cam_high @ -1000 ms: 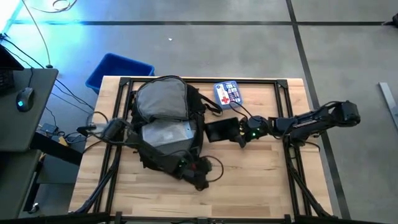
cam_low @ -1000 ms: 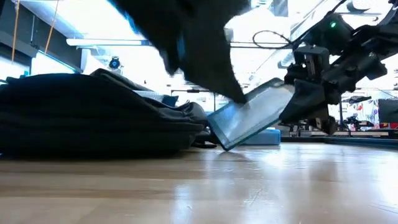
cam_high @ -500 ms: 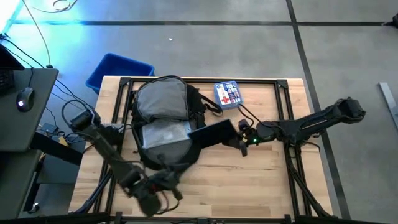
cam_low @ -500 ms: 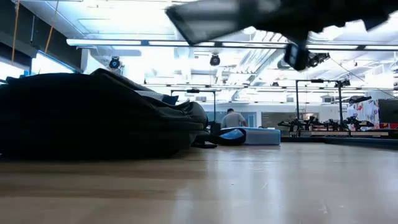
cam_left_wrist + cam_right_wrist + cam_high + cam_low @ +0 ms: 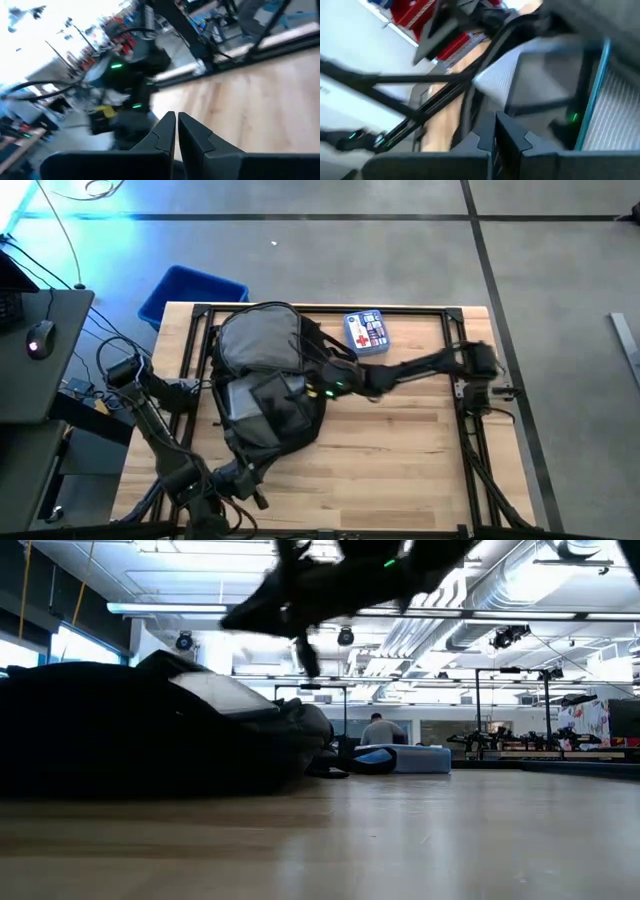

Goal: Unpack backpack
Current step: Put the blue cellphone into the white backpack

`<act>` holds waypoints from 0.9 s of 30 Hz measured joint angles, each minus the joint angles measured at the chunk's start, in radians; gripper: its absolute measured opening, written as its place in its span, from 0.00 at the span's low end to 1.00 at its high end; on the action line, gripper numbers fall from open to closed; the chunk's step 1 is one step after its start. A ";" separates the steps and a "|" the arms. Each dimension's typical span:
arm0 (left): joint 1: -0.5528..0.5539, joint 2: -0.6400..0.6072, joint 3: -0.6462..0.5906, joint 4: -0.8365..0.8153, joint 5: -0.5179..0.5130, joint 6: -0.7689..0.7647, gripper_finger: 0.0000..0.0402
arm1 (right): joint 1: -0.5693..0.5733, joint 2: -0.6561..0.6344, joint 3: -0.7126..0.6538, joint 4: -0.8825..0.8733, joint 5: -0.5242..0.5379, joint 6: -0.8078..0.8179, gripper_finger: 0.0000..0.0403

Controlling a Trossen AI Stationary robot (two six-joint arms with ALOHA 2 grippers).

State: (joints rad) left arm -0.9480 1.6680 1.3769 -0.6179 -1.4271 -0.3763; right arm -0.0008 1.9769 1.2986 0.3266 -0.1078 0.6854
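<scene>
The black backpack [image 5: 262, 350] lies on the table's left half with its grey lining up; in the low view it is the dark mound [image 5: 150, 730]. My right gripper [image 5: 312, 390] reaches over it from the right, shut on nothing, and shows high in the low view [image 5: 262, 608]. A clear pouch [image 5: 236, 396] lies in the backpack's opening beneath it. My left gripper [image 5: 176, 122] is shut on nothing and sits near the table's near left corner [image 5: 250, 485]. My right gripper is clear of the flat dark rectangular thing, its two fingers shut and empty. The fingers come nearly level from the table's right. The thing lies on the open backpack, below the raised gripper. The wrist view is too blurred to show more.
A blue and white pouch with a red cross [image 5: 366, 332] lies at the table's far side, right of the backpack. A blue bin [image 5: 190, 292] stands on the floor past the far left corner. Bare wood [image 5: 400, 450] fills the table's near right.
My right gripper has carried the flat dark thing from the table's middle, where one corner rested on the wood, up and toward the left edge; it now lies on the backpack. My left gripper has drawn back from the backpack's near end toward the near left corner and has risen.
</scene>
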 joint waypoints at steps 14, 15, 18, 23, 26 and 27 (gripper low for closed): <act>-0.105 0.003 -0.156 -0.627 0.422 -0.955 0.00 | 0.106 0.028 0.180 -0.419 0.038 -0.393 0.00; -0.110 0.003 -0.181 -0.628 0.456 -0.985 0.00 | 0.132 0.028 0.180 -0.466 0.036 -0.403 0.00; -0.114 0.003 -0.264 -0.601 0.522 -1.046 0.00 | 0.202 0.039 0.179 -0.622 0.071 -0.424 0.00; -0.104 0.003 -0.392 -0.521 0.528 -1.114 0.00 | 0.262 0.041 0.178 -0.737 0.315 -0.408 0.00; -0.089 0.003 -0.446 -0.471 0.509 -1.115 0.00 | 0.250 0.044 0.178 -0.721 0.355 -0.414 0.00; -0.082 0.003 -0.461 -0.456 0.500 -1.115 0.00 | 0.243 0.050 0.179 -0.715 0.354 -0.419 0.00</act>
State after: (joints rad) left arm -1.0300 1.6711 0.9162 -1.0743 -0.9275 -1.4910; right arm 0.2417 2.0268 1.4774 -0.3881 0.2465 0.2661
